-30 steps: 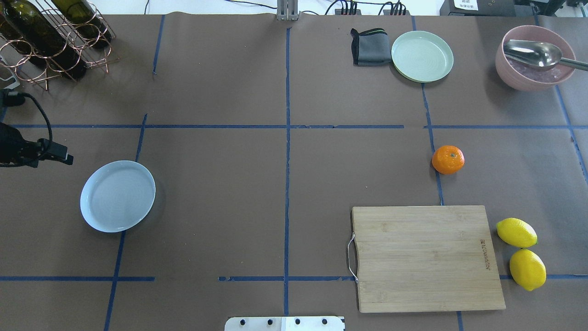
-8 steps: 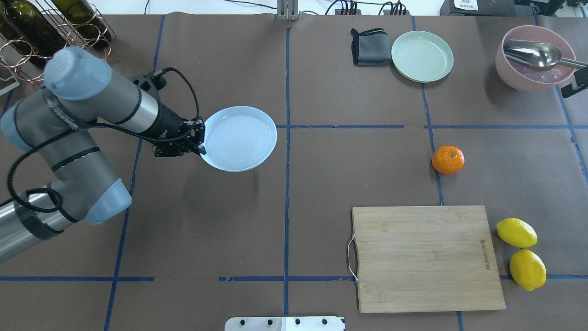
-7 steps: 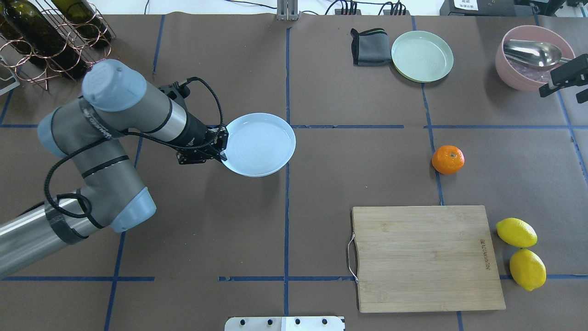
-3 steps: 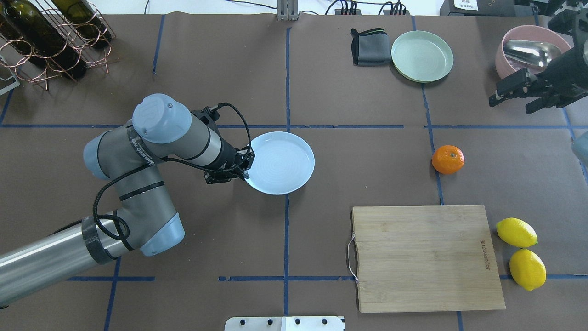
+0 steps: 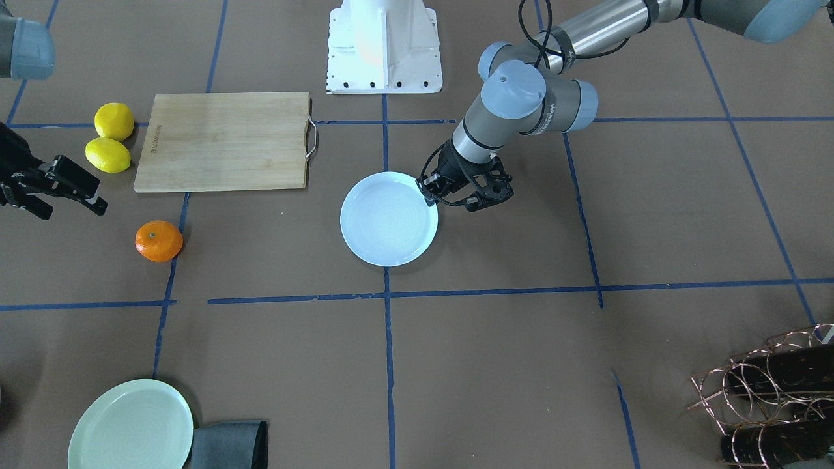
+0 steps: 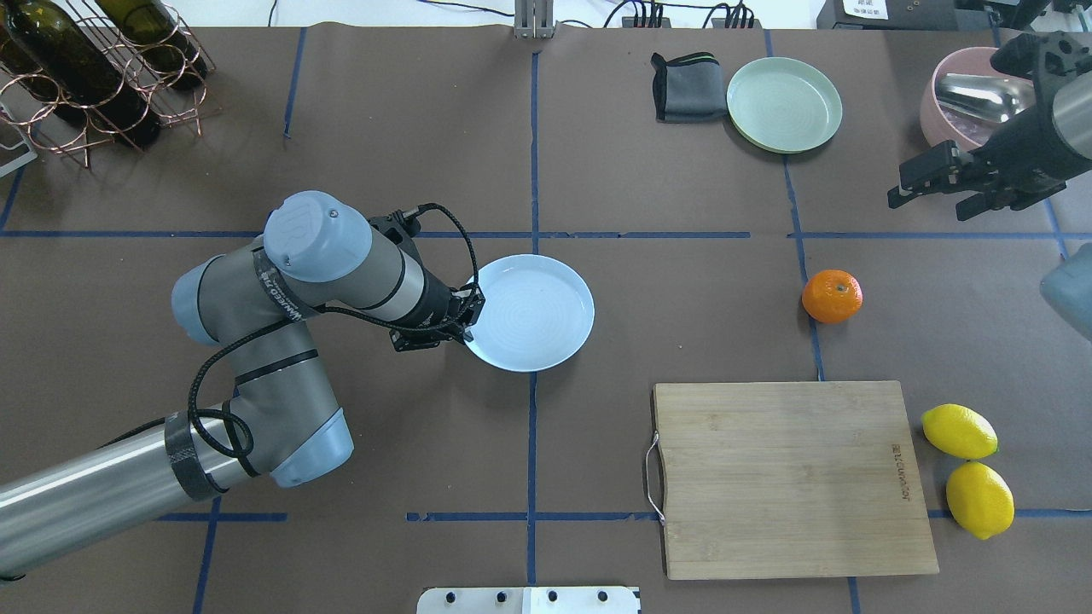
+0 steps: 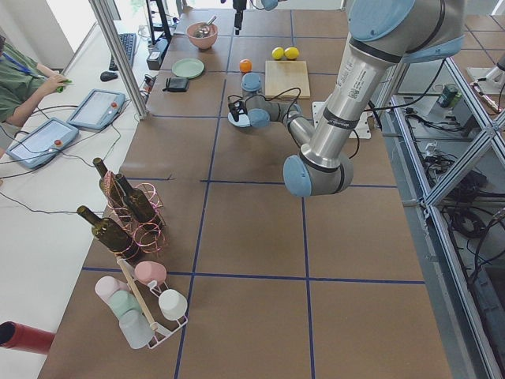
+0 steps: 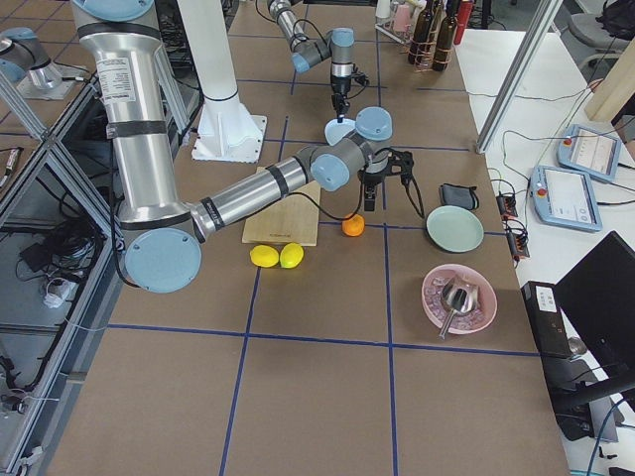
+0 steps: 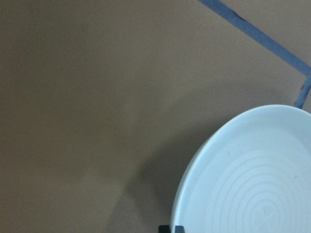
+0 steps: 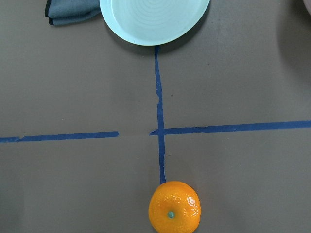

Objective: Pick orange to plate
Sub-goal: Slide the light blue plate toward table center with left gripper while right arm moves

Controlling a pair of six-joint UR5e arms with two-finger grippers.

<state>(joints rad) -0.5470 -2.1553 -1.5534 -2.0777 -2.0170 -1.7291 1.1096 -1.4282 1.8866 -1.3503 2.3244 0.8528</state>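
Overhead exterior view: a brown counter [image 6: 384,128] crossed by blue tape lines.
Plate [image 6: 546,298]: bluish-white and empty, near the counter's middle; a shadow lay under it, and whether it rested flat could not be told.
Left jaws: clenched on the plate's rim, on the side nearest the left arm [image 6: 333,273].
Orange [image 6: 832,296]: alone on a tape line, well apart from the plate, just beyond the cutting board [image 6: 793,477]; nothing touched it.
Right jaws: spread and empty at the end of the right arm [image 6: 1054,132], near a pink bowl [image 6: 938,128], apart from the orange.
Right wrist-mounted view: the orange sat low in frame, the green plate [image 10: 155,19] at the top.
Risks, as judged: the round fruit could roll away if one finger nudged it before the other closed. A thin rim pinch could let the plate tip or slip. Dropped from height, the orange could bounce out of the shallow plate. Two lemons [image 6: 968,465] beside the board could be mistaken for it.
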